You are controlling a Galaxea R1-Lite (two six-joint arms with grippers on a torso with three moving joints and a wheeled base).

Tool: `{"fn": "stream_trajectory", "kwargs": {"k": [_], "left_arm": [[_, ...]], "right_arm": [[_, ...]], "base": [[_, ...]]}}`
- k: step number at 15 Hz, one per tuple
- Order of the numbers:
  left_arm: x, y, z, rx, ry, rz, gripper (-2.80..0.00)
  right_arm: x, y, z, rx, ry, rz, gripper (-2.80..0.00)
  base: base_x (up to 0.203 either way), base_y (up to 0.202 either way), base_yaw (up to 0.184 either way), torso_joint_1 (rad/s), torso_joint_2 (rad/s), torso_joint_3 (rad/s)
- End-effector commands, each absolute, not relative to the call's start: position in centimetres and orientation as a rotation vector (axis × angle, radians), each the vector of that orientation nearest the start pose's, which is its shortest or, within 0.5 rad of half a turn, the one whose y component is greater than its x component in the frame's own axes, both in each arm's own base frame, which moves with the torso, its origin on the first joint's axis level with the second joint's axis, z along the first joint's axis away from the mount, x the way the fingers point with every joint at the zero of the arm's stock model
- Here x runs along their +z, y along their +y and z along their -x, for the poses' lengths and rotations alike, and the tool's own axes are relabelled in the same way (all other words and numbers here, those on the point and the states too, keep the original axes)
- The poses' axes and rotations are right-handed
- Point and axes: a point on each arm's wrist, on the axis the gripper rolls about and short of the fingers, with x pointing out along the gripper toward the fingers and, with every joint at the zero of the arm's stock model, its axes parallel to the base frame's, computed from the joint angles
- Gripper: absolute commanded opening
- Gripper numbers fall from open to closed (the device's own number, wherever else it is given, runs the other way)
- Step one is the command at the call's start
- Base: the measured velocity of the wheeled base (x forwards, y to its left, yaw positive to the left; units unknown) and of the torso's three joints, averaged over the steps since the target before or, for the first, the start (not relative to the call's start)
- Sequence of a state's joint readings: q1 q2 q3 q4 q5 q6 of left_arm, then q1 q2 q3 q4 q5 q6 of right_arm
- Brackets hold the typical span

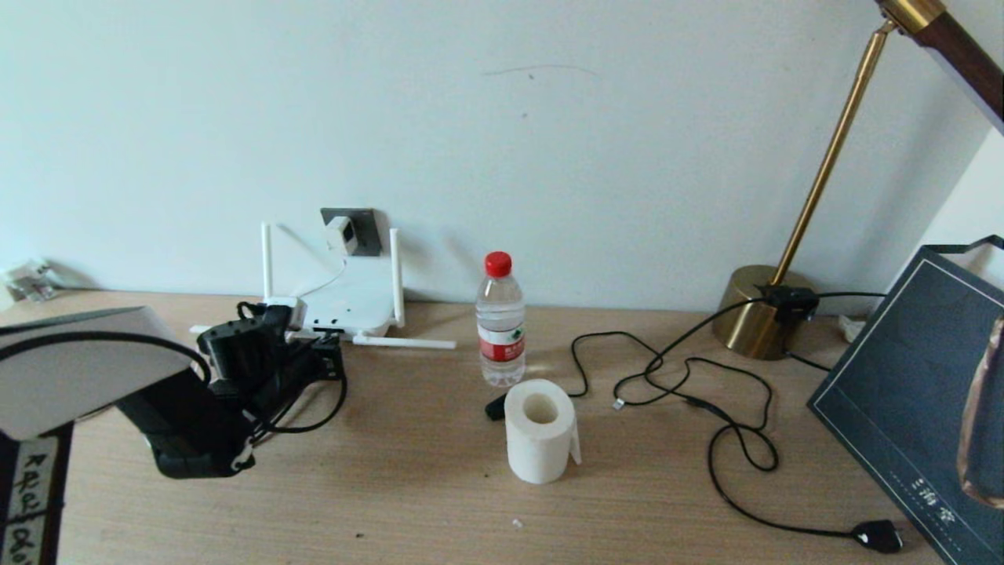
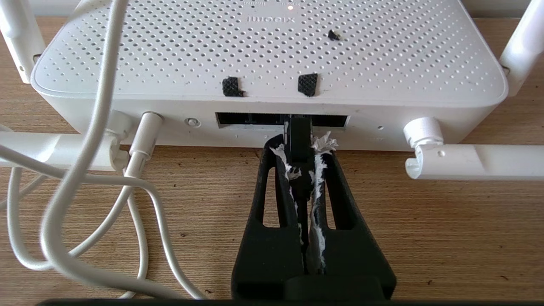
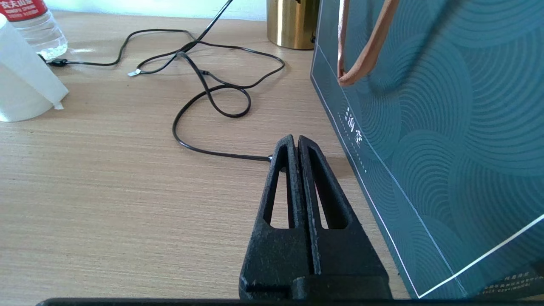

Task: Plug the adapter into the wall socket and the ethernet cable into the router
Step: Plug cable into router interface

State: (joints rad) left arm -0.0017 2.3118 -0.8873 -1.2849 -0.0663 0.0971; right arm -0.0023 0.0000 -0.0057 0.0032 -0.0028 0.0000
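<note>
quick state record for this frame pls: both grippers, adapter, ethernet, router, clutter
left gripper: at the router's port edge, shut on the ethernet cable's plug
ethernet cable: black plug at the dark port slot; how far it is seated cannot be told
router: white, on the table below the wall socket, light on
adapter: in the wall socket, white cord running down to the router
right gripper: shut, holding nothing, parked over the table beside the dark gift bag
clutter: water bottle, toilet-paper roll, brass lamp with black cord
</note>
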Motion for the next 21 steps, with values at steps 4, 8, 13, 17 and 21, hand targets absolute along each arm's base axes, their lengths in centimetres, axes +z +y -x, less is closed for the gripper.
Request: {"fn": "stream_trajectory", "kwargs": {"k": [4,8,13,17,21], "left_arm": [[5.21,-0.21,-39.98,-0.076,0.127,-0.103,-2.8],[4.85,-0.21,-40.08,-0.076,0.134,-0.103,-2.8],[4.63,-0.21,-40.13,-0.077,0.139,-0.102,-2.8],[4.64,-0.28,-40.2,-0.078,0.137,-0.103,-2.8],[4.35,-0.28,-40.2,-0.078,0.145,-0.102,-2.8]], "right_arm": [[7.69,0.0,2.33,-0.005,-0.003,0.0,-2.8],[7.69,0.0,2.33,-0.005,-0.003,0.0,-2.8],[7.69,0.0,2.33,-0.005,-0.003,0.0,-2.8],[7.65,0.0,2.32,-0.005,-0.002,0.0,-2.8],[7.69,0.0,2.33,-0.005,-0.003,0.0,-2.8]], "base": [[0.0,0.0,0.0,0.0,0.0,0.0],[0.0,0.0,0.0,0.0,0.0,0.0],[0.0,0.0,0.0,0.0,0.0,0.0],[0.0,0.0,0.0,0.0,0.0,0.0],[0.0,0.0,0.0,0.0,0.0,0.0]]}}
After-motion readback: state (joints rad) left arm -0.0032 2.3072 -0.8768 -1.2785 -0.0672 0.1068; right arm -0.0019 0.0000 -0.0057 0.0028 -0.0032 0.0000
